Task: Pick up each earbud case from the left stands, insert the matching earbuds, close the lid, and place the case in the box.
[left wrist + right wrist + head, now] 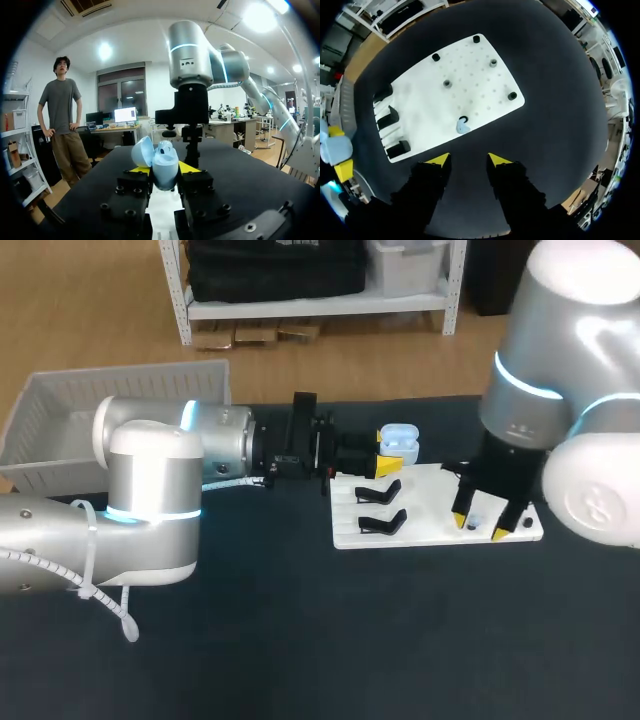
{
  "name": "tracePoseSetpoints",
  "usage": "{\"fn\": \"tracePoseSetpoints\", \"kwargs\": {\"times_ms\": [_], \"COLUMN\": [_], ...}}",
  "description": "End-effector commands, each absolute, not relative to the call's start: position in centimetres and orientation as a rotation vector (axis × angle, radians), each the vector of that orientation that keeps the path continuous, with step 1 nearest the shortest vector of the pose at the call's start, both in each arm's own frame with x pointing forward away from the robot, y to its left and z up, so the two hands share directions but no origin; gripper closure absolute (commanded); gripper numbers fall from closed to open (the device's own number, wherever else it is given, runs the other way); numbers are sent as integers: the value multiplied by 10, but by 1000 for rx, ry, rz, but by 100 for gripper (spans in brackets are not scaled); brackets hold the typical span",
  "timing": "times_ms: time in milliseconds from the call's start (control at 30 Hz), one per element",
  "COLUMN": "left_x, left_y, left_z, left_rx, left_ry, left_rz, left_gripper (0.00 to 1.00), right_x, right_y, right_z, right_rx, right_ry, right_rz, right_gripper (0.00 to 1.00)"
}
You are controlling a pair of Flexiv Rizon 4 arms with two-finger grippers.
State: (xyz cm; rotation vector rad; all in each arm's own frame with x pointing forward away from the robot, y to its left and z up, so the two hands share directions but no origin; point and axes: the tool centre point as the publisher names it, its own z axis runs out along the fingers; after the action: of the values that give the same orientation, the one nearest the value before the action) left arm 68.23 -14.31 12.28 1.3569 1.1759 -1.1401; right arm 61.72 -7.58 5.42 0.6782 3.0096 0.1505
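Bench: a dark bench carries the whole scene, seen from above and behind the robot.
Left arm: the left arm comes in from the left side and lies low across the bench, its wrist pointing toward the middle.
Board: a white board lies flat on the bench right of centre, dotted with small holes and a few short pegs.
Stands: black stands sit in a row at the board's left end, none of them bearing a case.
Right tool: the right tool hangs over the board's right end, pointing straight down. Its yellow-tipped fingers are spread moderately apart with nothing between them.
Earbud: a pale blue earbud stands on the board in a small black holder, just ahead of the right tool's tips and not touched by them.
Left tool: the left tool is level with the board's far left corner, its two yellow tips pressed against either side of the case.
Earbud case: the light blue earbud case is gripped in the left tool, raised off the bench, with its lid swung open to one side.
Box: a white slatted box stands at the far left of the bench, well apart from the board. No case can be seen in the part that shows.
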Motion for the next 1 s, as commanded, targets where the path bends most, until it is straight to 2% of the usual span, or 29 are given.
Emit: {"fn": "tracePoseSetpoints", "kwargs": {"times_ms": [33, 167, 467, 1000], "left_x": [681, 681, 681, 681], "left_y": [-143, -143, -143, -143], "left_z": [122, 122, 122, 122], "left_rx": [1351, 1351, 1351, 1351], "left_ry": [1172, 1172, 1172, 1172], "left_rz": [-1135, -1135, -1135, -1135], "left_gripper": [100, 100, 100, 100], "right_x": [625, 632, 640, 651], "right_y": [-74, -76, -77, -85], "right_z": [51, 46, 39, 35], "right_rx": [723, 771, 814, 881], "right_ry": [2995, 2986, 2988, 2968], "right_rz": [129, 109, 87, 97], "right_gripper": [56, 60, 61, 69]}}
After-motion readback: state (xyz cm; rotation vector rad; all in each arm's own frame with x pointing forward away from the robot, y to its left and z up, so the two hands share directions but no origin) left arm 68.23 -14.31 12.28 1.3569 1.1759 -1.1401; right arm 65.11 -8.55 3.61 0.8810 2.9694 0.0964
